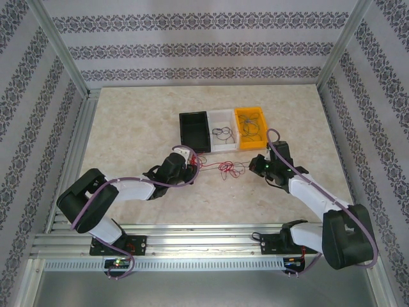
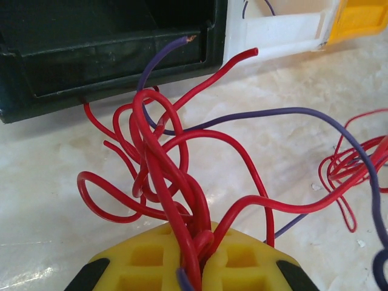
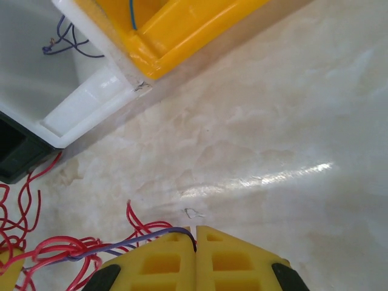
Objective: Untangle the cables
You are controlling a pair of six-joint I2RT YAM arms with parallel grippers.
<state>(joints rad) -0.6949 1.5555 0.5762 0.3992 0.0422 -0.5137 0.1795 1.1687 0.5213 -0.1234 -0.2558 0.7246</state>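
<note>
While fingers (image 2: 242, 267) on cables (image 2: 163, 163), arms (image 1: 128, 188) low.

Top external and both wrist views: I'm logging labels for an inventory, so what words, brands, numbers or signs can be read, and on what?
None can be read. The black bin, white bin, yellow bin, red cables, purple cable, left gripper and right gripper show no lettering; the wallpaper carries only an ornamental pattern.

The cables (image 1: 227, 169) lie on the table (image 1: 128, 121) before the bins (image 1: 224, 148).
</note>
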